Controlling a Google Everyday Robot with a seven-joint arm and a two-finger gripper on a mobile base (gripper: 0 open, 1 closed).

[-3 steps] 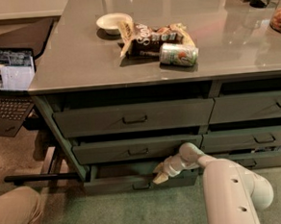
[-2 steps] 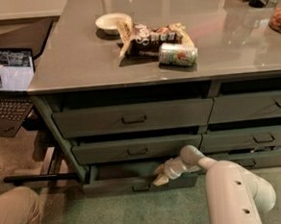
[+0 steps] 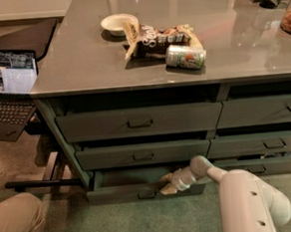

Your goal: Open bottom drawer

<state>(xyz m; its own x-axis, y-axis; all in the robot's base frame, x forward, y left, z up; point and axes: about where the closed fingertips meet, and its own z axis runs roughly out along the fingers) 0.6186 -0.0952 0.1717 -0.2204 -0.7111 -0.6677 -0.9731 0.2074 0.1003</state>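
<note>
Beneath a grey surface (image 3: 82,67), the bottom drawer (image 3: 116,192), lowest of the left stack, is standing partly out. It is stiff wood, likely sliding heavily, and best drawn by its small centre pull (image 3: 147,193). The gripper (image 3: 165,183) is resting at its front edge, just right of that pull; it is opening, not clamping. A knee (image 3: 15,222) is crowding the near left.

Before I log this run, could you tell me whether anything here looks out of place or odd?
The can lies on its side on the counter beside a crumpled snack bag. The gripper sits at the part-open bottom drawer.
</note>
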